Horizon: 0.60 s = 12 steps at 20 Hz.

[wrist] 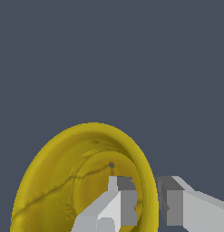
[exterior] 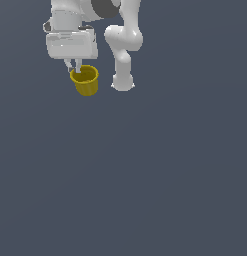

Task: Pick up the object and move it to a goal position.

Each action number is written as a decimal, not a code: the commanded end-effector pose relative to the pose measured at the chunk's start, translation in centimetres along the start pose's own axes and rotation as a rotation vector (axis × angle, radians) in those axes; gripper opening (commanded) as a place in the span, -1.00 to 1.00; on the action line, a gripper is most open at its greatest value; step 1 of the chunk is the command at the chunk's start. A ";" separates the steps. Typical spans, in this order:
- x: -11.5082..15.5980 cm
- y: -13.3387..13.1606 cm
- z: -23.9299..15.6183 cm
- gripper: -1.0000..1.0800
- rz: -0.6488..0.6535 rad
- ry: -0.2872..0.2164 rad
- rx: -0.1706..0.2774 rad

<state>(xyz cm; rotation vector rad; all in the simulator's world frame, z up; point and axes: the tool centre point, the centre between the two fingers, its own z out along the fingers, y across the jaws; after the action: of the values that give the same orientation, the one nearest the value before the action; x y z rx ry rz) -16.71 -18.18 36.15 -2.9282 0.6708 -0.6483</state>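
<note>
The yellow cup [exterior: 85,81] is upright at the upper left of the exterior view, directly under my white gripper [exterior: 74,70]. In the wrist view the cup [wrist: 63,181] shows its open mouth and glossy inside. One finger [wrist: 121,204] is inside the cup and the other finger [wrist: 174,201] is outside it, with the cup's wall and rim pinched between them. My gripper [wrist: 147,201] is shut on that wall. I cannot tell whether the cup rests on the floor or hangs just above it.
The arm's white base and lower links [exterior: 123,75] stand just to the exterior view's right of the cup. The plain dark grey floor [exterior: 145,190] fills the rest of the view. No goal marker shows.
</note>
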 end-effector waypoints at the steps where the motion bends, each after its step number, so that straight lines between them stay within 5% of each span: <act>1: 0.5 0.4 -1.4 -1.00 0.000 0.002 0.000; 12: 1.4 1.1 -3.5 -1.00 0.001 0.001 0.000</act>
<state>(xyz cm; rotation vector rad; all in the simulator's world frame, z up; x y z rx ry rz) -17.46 -19.62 39.54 -2.9284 0.6729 -0.6465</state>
